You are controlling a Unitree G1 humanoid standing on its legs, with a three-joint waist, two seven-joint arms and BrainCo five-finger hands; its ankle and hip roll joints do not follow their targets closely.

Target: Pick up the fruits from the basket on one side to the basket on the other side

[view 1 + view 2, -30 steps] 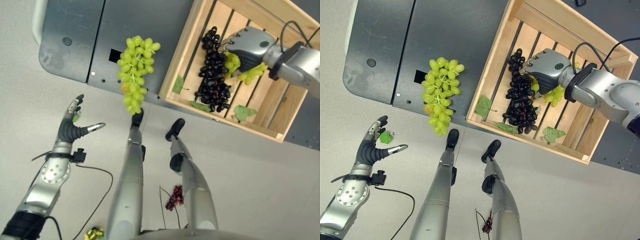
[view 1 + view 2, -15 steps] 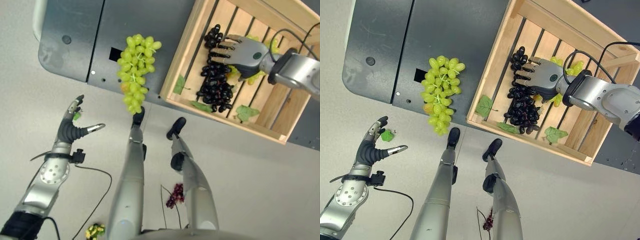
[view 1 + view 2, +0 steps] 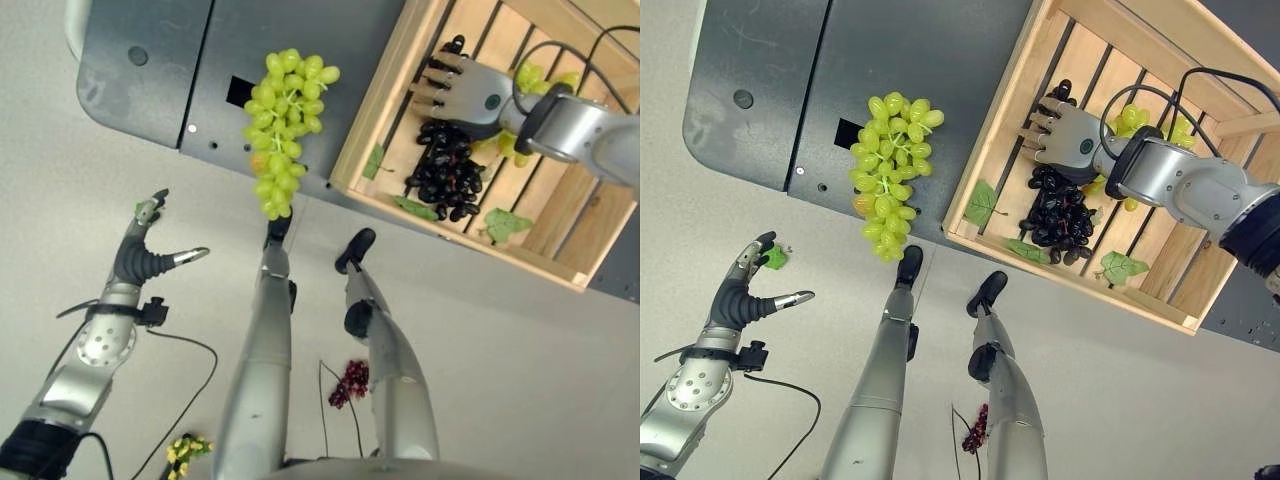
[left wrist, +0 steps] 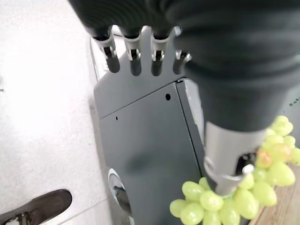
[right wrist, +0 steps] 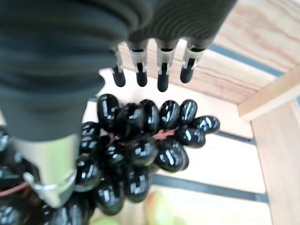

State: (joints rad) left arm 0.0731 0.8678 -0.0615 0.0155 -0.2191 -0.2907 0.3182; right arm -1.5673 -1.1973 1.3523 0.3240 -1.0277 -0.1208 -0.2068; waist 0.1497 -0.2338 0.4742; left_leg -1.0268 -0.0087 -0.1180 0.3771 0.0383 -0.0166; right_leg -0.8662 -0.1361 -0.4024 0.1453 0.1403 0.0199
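Right eye view, platform: I see a dark grey platform [image 3: 910, 70] on the floor.
Crate: wooden crate [image 3: 992, 150] holds black grapes [image 3: 1060, 215].
Green grapes: bunch [image 3: 890, 170] lies on the platform.
Right robot hand [image 3: 1065, 135]: open, fingers straight above the black grapes.
Left robot hand [image 3: 740, 295]: open, empty, over the floor.

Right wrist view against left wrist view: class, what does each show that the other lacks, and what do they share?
Right wrist view: the right hand, fingers straight, poised over the black grapes on the slats of the wooden crate.
Left wrist view: the left hand, fingers straight, over the floor in front of the dark grey platform, with the green grapes beside it.
Shared: an open hand holding nothing and a bunch of grapes close by.
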